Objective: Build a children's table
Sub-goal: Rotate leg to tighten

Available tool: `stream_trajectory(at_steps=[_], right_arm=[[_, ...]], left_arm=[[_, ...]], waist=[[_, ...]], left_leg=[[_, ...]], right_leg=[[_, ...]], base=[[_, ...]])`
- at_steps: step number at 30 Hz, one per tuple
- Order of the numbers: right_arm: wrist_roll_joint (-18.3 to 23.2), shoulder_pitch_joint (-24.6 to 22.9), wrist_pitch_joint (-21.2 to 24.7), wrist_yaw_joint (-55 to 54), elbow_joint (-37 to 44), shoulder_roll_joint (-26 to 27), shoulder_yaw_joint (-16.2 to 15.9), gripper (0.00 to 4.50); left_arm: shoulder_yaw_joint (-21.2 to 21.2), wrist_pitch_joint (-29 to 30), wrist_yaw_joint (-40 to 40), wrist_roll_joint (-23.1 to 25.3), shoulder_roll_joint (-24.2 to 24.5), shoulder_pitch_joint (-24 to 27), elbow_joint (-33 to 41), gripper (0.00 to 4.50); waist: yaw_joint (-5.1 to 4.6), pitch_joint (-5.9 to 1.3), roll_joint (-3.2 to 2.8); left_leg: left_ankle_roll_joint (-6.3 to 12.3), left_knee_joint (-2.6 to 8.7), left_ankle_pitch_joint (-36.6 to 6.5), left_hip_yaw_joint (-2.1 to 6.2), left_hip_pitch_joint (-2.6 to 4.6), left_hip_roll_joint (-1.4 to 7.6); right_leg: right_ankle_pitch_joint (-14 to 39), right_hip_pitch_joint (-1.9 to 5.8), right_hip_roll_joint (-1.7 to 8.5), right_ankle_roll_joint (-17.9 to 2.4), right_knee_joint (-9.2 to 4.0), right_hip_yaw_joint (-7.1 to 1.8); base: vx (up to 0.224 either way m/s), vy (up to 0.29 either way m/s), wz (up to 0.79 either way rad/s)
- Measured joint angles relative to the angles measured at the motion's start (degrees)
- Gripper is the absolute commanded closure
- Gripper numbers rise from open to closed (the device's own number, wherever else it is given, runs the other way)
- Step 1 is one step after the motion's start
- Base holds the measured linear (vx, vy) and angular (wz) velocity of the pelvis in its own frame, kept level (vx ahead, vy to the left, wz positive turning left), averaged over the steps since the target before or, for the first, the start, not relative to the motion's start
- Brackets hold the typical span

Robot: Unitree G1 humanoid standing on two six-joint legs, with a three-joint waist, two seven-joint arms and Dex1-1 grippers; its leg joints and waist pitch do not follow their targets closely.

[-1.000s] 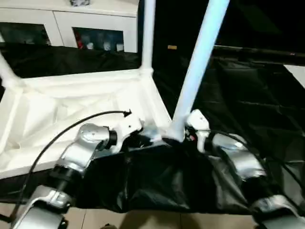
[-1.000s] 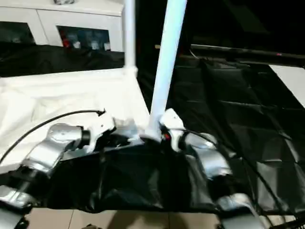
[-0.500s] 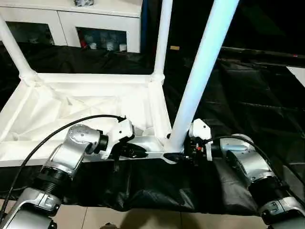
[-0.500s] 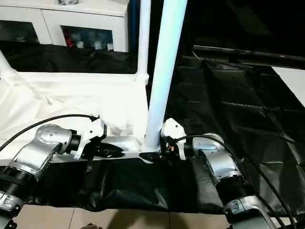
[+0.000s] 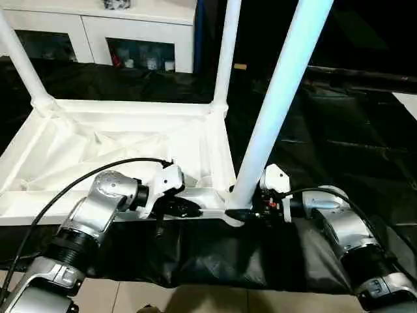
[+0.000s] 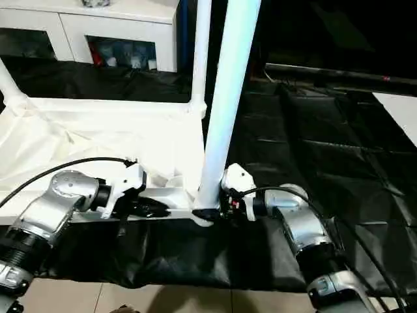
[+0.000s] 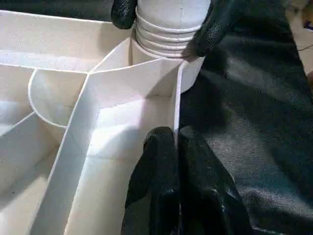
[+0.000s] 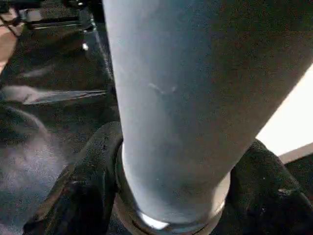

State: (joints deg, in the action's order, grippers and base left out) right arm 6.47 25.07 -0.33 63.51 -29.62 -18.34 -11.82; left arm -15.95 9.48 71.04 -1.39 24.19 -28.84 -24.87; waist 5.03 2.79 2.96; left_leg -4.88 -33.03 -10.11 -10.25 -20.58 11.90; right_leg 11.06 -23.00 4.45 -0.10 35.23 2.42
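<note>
The children's table top [image 5: 117, 140] lies upside down on a black sheet, its ribbed underside facing up. Legs stand in the far left [image 5: 19, 59] and far right [image 5: 225, 52] corner sockets. A third leg [image 5: 273, 111] rises from the near right socket. My right gripper [image 5: 251, 210] is shut on that leg's base, and its black fingers [image 7: 215, 24] press the ridged foot from both sides. My left gripper [image 7: 176, 142] is shut on the thin near rim wall, just left of that corner.
A white cabinet with glass doors [image 5: 130, 32] stands behind the table top. The black sheet [image 5: 339, 130] spreads wide to the right. Tiled floor [image 5: 215, 300] shows past its near edge. A black cable [image 5: 78, 182] arcs over my left forearm.
The head camera has shifted, so the whole picture moved. My right gripper's fingers have drawn in around the near right leg's base. The left gripper keeps its pinch on the rim.
</note>
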Motion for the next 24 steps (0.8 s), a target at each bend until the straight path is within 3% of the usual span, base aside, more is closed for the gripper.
stream_trajectory(at_steps=[8, 11, 12, 15, 18, 20, 24], right_arm=[[-4.2, 5.8, 3.1, -35.6, -10.9, 12.4, 7.4, 1.82], [-4.9, 7.9, 3.4, -43.2, -13.7, 15.3, 9.3, 1.82], [-5.0, 8.0, 3.2, -43.5, -13.9, 15.4, 9.3, 1.82], [-4.9, 8.0, 2.6, -43.0, -14.0, 15.4, 9.4, 1.1], [-4.3, 8.0, 2.5, -40.8, -14.0, 15.4, 9.7, 1.03], [-4.4, 8.0, 2.0, -39.3, -14.0, 15.2, 9.7, 0.74], [-4.8, 7.8, 0.7, -32.8, -13.6, 12.4, 7.3, 0.67]], left_arm=[[2.0, 5.8, -21.4, 5.5, -11.0, -3.8, -4.9, 4.5], [1.9, 6.4, -25.1, 6.6, -13.5, -4.9, -6.4, 4.5], [1.9, 6.3, -25.2, 6.8, -13.5, -4.9, -6.4, 4.5], [1.9, 5.8, -24.6, 7.0, -13.4, -4.9, -6.4, 4.5], [1.9, 5.3, -23.5, 7.2, -12.8, -4.6, -5.9, 4.5], [2.0, 5.0, -22.7, 7.0, -12.2, -4.3, -5.4, 4.5], [1.9, 3.8, -19.6, 6.4, -10.4, -3.2, -3.8, 4.5]], waist=[[-1.61, -0.08, 0.07], [-1.7, -0.12, -0.01], [-1.67, -0.13, -0.02], [-1.62, -0.14, -0.04], [-1.68, -0.14, -0.04], [-1.71, -0.13, -0.02], [-1.54, -0.11, -0.04]], left_leg=[[-0.02, 0.07, 0.0, -0.01, 0.4, -0.1], [-0.02, 0.09, 0.0, 0.0, 0.41, -0.11], [-0.02, 0.11, 0.0, 0.01, 0.41, -0.1], [-0.02, 0.17, 0.0, 0.02, 0.39, -0.1], [-0.02, 0.2, 0.0, 0.03, 0.39, -0.06], [-0.02, 0.27, 0.0, 0.05, 0.38, -0.06], [-0.03, 0.43, 0.0, 0.04, 0.34, -0.05]], right_leg=[[0.1, 0.18, 0.02, 0.2, -0.18, -0.14], [0.1, 0.18, 0.02, 0.2, -0.17, -0.14], [0.1, 0.19, 0.02, 0.2, -0.16, -0.12], [0.1, 0.18, 0.02, 0.2, -0.11, -0.08], [0.0, 0.16, 0.01, 0.2, -0.08, -0.02], [0.0, 0.1, -0.01, 0.2, -0.08, 0.01], [-0.1, 0.03, -0.02, 0.0, -0.08, 0.05]], base=[[0.0, 0.0, 0.0], [0.0, 0.0, 0.0], [0.0, 0.0, 0.0], [0.0, 0.0, 0.0], [0.0, 0.0, 0.0], [0.0, 0.0, 0.0], [0.0, 0.0, 0.0]])
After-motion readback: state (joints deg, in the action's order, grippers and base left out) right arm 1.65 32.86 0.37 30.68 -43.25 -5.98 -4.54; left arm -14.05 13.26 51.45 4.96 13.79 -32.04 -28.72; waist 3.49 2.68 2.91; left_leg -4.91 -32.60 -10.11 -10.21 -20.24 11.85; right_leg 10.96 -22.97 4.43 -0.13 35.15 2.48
